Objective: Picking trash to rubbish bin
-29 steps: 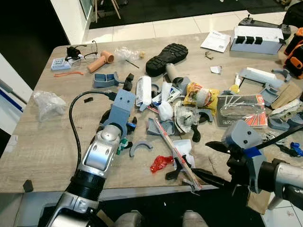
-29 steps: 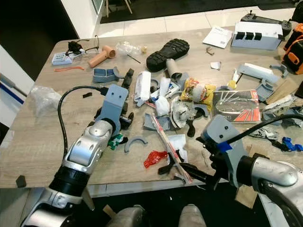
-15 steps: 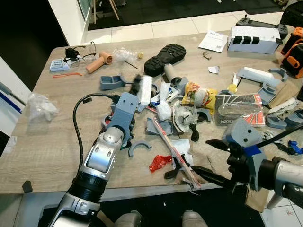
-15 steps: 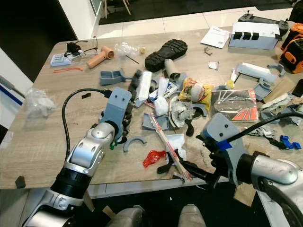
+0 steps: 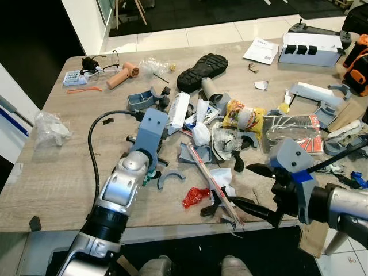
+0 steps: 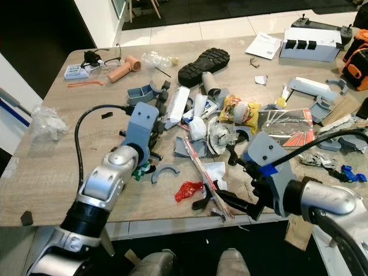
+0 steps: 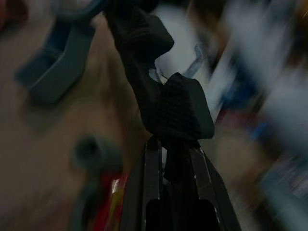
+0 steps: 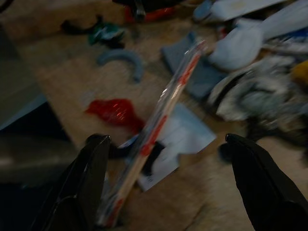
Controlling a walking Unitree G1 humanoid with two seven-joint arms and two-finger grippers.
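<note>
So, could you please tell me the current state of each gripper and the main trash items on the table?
Left gripper: shut, over the clutter.
Right gripper: open, straddling the long chopstick wrapper.
Long chopstick wrapper: flat, ungrasped.
Red crumpled wrapper: on the table.
Black shoe sole: tread up.

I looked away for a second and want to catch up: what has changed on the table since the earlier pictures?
The left gripper has lifted slightly with a dark piece in its fingers, nudging the grey bracket and the white tube to the right. The right gripper has shifted little, open around the long red-and-clear wrapper at the table edge. The red scrap and black shoe sole stayed put.
</note>
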